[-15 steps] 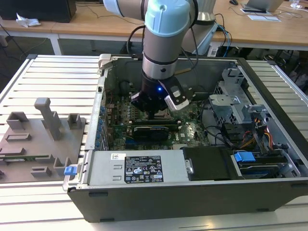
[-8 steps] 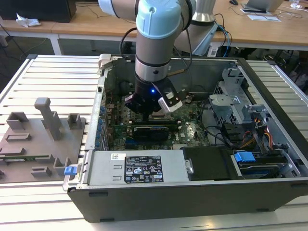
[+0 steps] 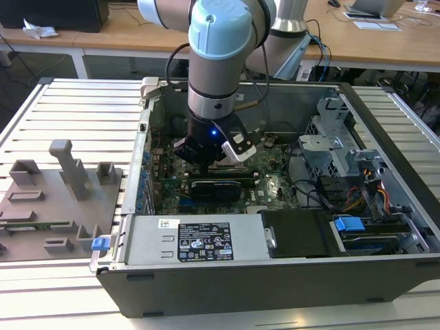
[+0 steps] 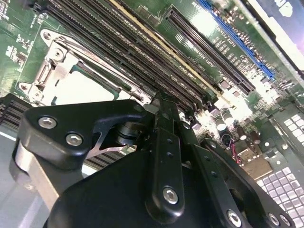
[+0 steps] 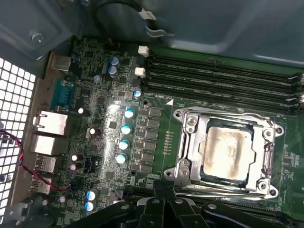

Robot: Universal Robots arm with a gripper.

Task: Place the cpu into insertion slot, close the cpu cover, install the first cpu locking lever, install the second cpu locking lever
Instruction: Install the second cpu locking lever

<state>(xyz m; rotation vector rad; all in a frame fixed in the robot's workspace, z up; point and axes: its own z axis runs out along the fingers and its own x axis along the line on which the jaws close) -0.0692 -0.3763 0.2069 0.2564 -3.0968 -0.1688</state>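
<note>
Black gripper (image 5: 164, 190) fingers pressed together, holding nothing, I see just beside the thin silvery cpu cover (image 5: 227, 118), lowered over the dull silver-grey cpu (image 5: 227, 151).

Slatted metal table (image 3: 69, 103) carried open computer case (image 3: 275, 275); grey fixture plate (image 3: 48, 206) lay beside it, exterior view's left.
</note>
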